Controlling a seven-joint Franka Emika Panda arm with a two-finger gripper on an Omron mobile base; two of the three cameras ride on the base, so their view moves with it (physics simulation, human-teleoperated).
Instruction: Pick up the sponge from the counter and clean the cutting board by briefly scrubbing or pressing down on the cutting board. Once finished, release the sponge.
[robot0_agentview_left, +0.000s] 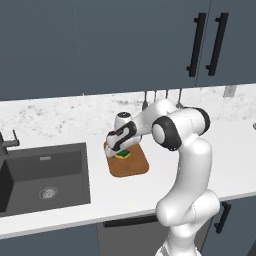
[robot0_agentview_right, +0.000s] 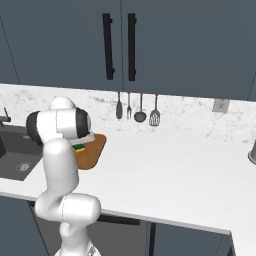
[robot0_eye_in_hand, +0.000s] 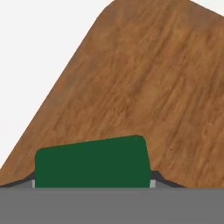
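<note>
Hand view, green-topped sponge (robot0_eye_in_hand: 89, 162), brown board (robot0_eye_in_hand: 144, 78)

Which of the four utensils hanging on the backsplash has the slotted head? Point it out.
The slotted spatula, rightmost of the four utensils hanging on the backsplash. The ladle beside it has a round bowl, the fork has tines, and the leftmost utensil has a plain narrow head.

My arm rises from the base, folds at the elbow and reaches left and down, the wrist tipped so my pincer (robot0_agentview_left: 121, 150) points at the table. In the hand view both fingertips (robot0_eye_in_hand: 154, 178) press the flanks of the sponge (robot0_eye_in_hand: 91, 162); I have it clamped, low over the cutting board (robot0_agentview_left: 131, 165).
</note>
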